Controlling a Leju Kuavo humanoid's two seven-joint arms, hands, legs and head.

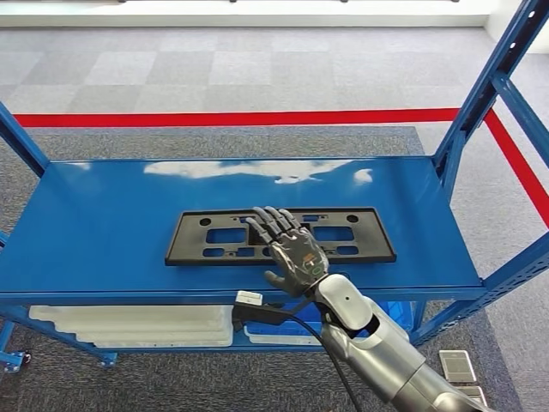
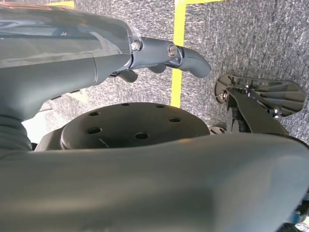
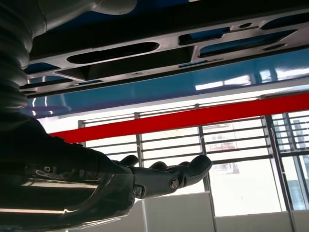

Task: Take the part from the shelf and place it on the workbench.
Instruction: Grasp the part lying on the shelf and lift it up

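The part (image 1: 214, 236) is a flat black plastic frame with several cut-outs, lying lengthwise on the blue shelf (image 1: 97, 232) near its front edge. My right hand (image 1: 292, 253) reaches over the middle of the part's near side, fingers stretched flat and apart, thumb out to the side, holding nothing. In the right wrist view the hand (image 3: 156, 179) is a little off the part (image 3: 146, 53), with a gap between them. In the left wrist view my left hand (image 2: 164, 50) hangs over grey carpet, its fingers extended with nothing in them.
Blue uprights (image 1: 479, 94) frame the shelf on the right, and another stands at the left end. White trays (image 1: 129, 324) lie on the lower level. A small white box (image 1: 249, 299) with a cable hangs by the shelf's front edge. A red line (image 1: 259, 117) crosses the carpet behind.
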